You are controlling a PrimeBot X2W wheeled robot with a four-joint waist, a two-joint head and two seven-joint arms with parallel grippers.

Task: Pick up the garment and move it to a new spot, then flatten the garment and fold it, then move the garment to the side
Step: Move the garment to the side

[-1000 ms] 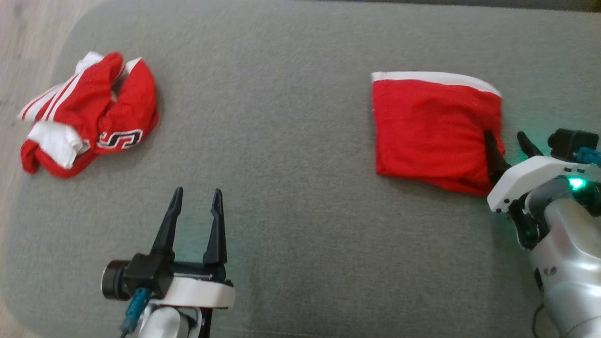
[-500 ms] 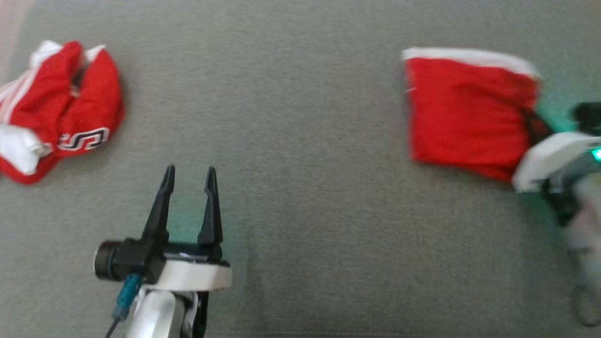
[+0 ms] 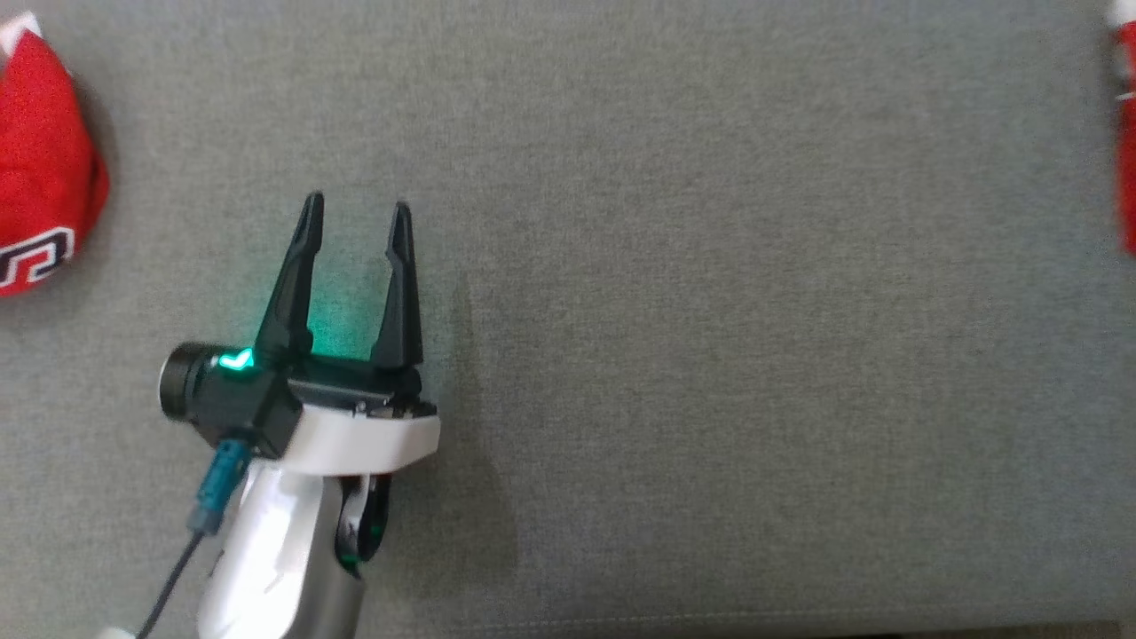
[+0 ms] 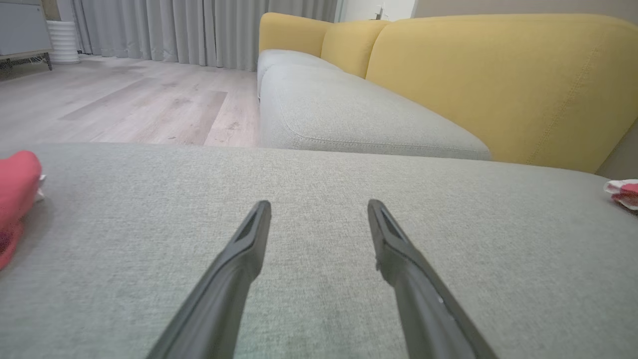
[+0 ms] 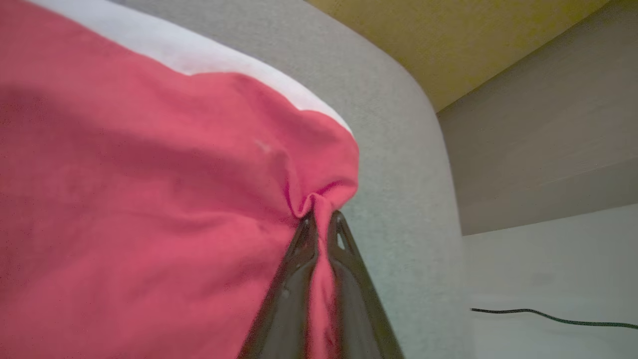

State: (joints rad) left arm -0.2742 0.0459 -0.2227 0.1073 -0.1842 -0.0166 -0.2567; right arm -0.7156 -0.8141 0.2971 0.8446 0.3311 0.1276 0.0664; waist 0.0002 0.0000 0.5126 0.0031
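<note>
Newly clamps right end effector [image 5: 321, 222] on garment [image 5: 149, 199] at its right edge, cloth lying leftward; holds left end effector [image 3: 356, 206] apart, well away.

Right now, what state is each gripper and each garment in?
left gripper: open, empty, above the grey cushion.
right gripper: shut on the white-banded red garment.
white-banded red garment: pinched at one edge, cloth puckered at the grip.
lettered red garment: bunched up, lying free on the cushion.
</note>
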